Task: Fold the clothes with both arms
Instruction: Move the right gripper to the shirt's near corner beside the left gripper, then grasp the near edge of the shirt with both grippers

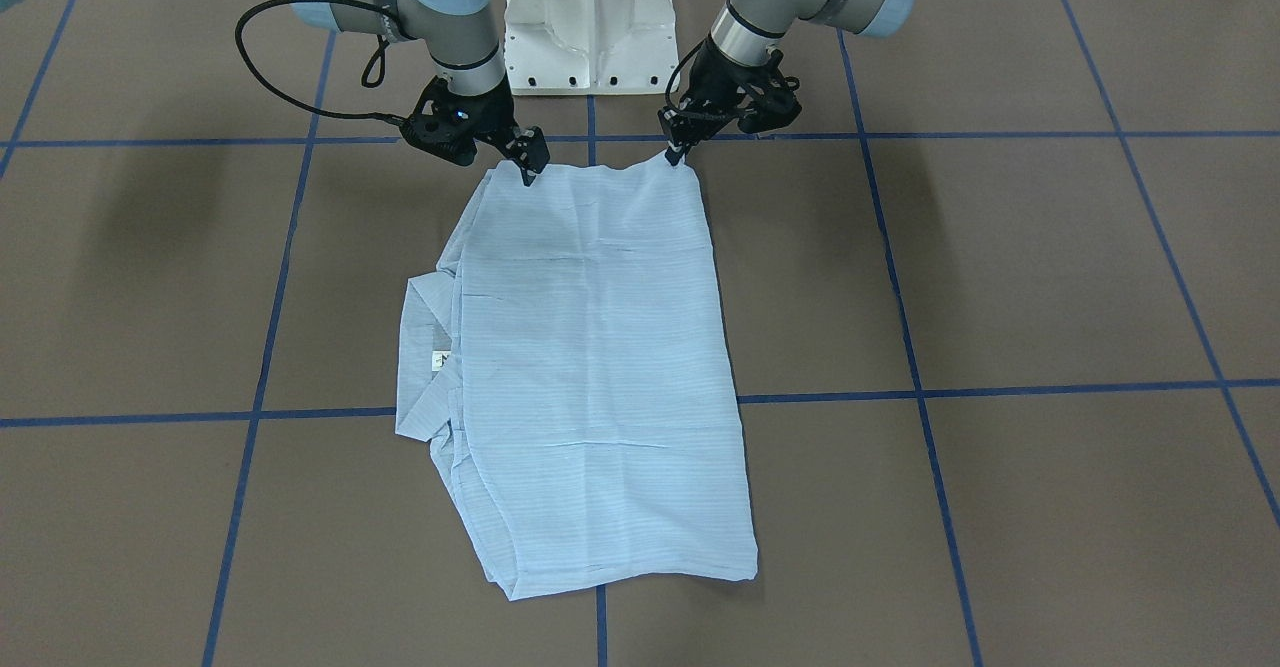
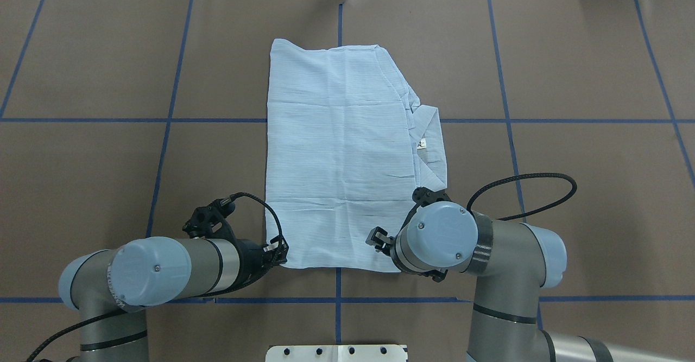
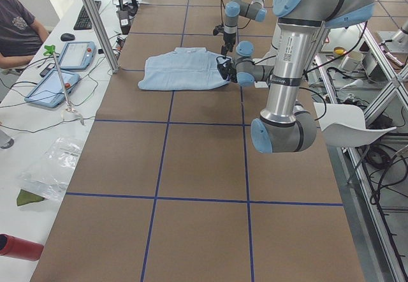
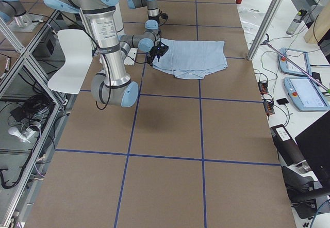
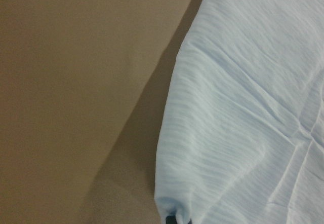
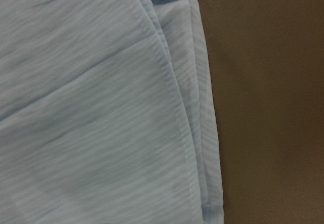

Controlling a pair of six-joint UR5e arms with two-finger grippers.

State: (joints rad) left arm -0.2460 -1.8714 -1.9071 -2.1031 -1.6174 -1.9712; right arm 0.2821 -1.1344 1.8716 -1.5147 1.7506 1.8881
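Observation:
The light-blue shirt [image 1: 590,347] lies folded into a long rectangle on the brown table [image 1: 1000,277]. Its collar and neck label [image 1: 438,360] stick out on the robot's right side. In the overhead view the shirt [image 2: 336,150] reaches from the far middle back to both grippers. My left gripper [image 2: 281,256] is shut on the near left corner, which the left wrist view shows as cloth [image 5: 243,107] draped over a dark fingertip. My right gripper [image 2: 376,239] is open at the near right corner, and its wrist view shows hemmed cloth [image 6: 91,107] and brown table.
The white pedestal base [image 1: 588,17] stands just behind the grippers. Blue tape lines [image 1: 830,394] grid the table. A side bench with tablets [image 3: 64,55], a metal post [image 3: 95,20] and a seated person [image 3: 16,27] lie beyond the far edge.

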